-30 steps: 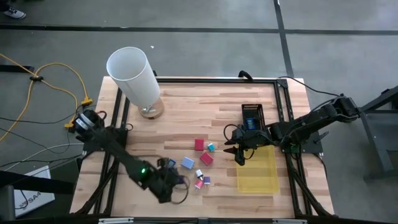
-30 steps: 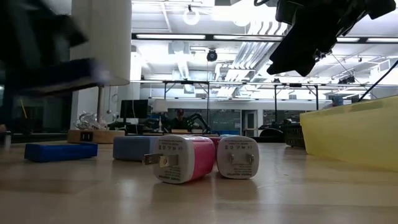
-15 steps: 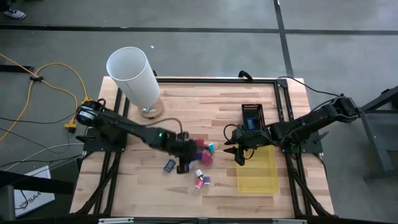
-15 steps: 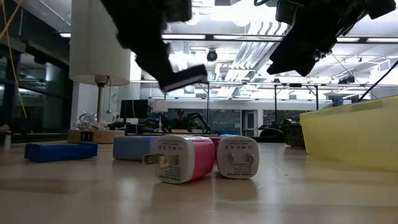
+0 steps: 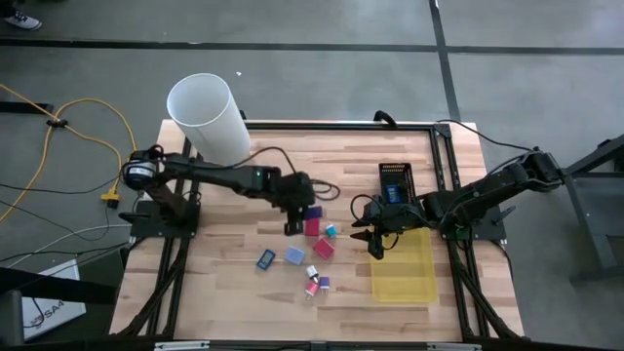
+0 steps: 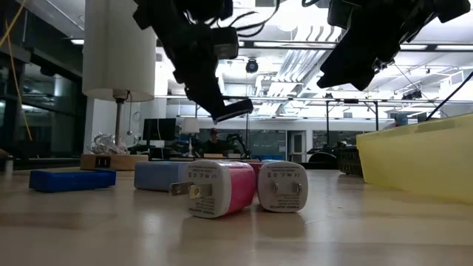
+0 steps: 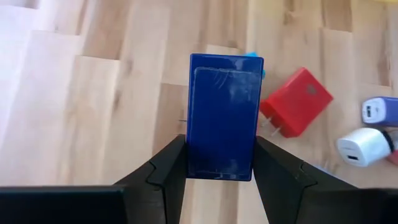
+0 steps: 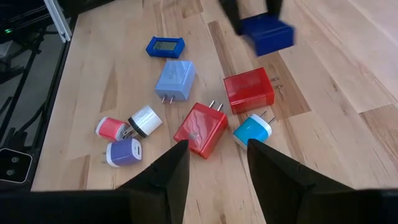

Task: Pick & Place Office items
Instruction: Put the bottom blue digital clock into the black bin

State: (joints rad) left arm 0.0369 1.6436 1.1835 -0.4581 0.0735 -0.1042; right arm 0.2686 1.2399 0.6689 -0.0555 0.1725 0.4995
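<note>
The left gripper (image 7: 221, 163) hung above the middle of the desk (image 5: 292, 156), its fingers (image 7: 166, 168) closed on the two long sides of a dark blue block (image 7: 222, 116) that stuck out past the tips. In the low view that block (image 6: 232, 110) was clear of the wood, tilted, above the other pieces.

Beneath and just beside it lay the loose office items: a red square block (image 8: 249, 89), a red plug block (image 8: 201, 129), a cyan plug (image 8: 252, 131), a light blue plug block (image 8: 175, 80), a blue framed piece (image 8: 165, 46), a pink-and-white plug (image 8: 114, 127), a white plug (image 8: 145, 120) and a purple plug (image 8: 122, 152).

The right gripper (image 5: 370, 238) hovered at the back left corner of the yellow tray (image 5: 409, 278), fingers (image 8: 168, 180) parted with nothing between them, the red plug block and the cyan plug lying just ahead of the tips.
</note>
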